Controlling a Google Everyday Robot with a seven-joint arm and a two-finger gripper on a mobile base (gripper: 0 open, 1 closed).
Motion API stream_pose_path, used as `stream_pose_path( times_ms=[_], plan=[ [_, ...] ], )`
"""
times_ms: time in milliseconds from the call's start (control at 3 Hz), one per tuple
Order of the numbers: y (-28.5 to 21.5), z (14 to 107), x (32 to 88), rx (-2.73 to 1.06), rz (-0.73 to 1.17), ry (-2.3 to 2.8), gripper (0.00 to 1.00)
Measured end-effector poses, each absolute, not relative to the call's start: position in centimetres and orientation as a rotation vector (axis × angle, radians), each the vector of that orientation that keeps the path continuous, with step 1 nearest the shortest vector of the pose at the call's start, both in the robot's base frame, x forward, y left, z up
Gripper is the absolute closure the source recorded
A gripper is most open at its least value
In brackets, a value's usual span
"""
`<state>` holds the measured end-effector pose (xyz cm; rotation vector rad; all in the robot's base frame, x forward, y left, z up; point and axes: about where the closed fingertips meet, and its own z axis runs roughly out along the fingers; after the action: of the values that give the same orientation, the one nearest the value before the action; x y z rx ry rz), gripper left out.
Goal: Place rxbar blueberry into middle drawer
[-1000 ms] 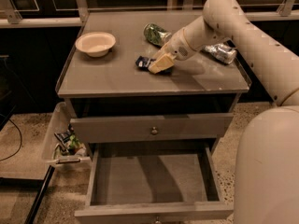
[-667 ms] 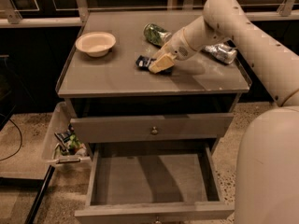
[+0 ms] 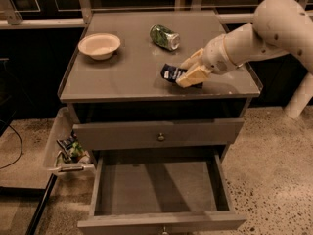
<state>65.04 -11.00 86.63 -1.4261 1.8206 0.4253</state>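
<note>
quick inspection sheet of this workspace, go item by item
surface: grey cabinet top, flat.
job's things: rxbar blueberry at the top's right front, one end between the gripper's fingers; middle drawer pulled open, nothing seen in it.
clutter: bowl back left; green can on its side, back centre.
grippers: gripper over the top's right front, shut on the bar.
cables: dark cable on the floor, left.
surroundings: upper drawer shut; side bin with packets on the cabinet's left; speckled floor.

Dim warm light; claw above tabletop casts soft shadow
</note>
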Motion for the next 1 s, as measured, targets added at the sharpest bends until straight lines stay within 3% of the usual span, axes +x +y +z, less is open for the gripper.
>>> stream_pose_path(
  times_ms=[667, 1000],
  plan=[
    [-16.3, 85.1, 54.9, -1.315, 0.339, 1.829, 1.0],
    [-17.6, 79.9, 50.9, -1.238, 0.368, 1.908, 1.0]
  ],
)
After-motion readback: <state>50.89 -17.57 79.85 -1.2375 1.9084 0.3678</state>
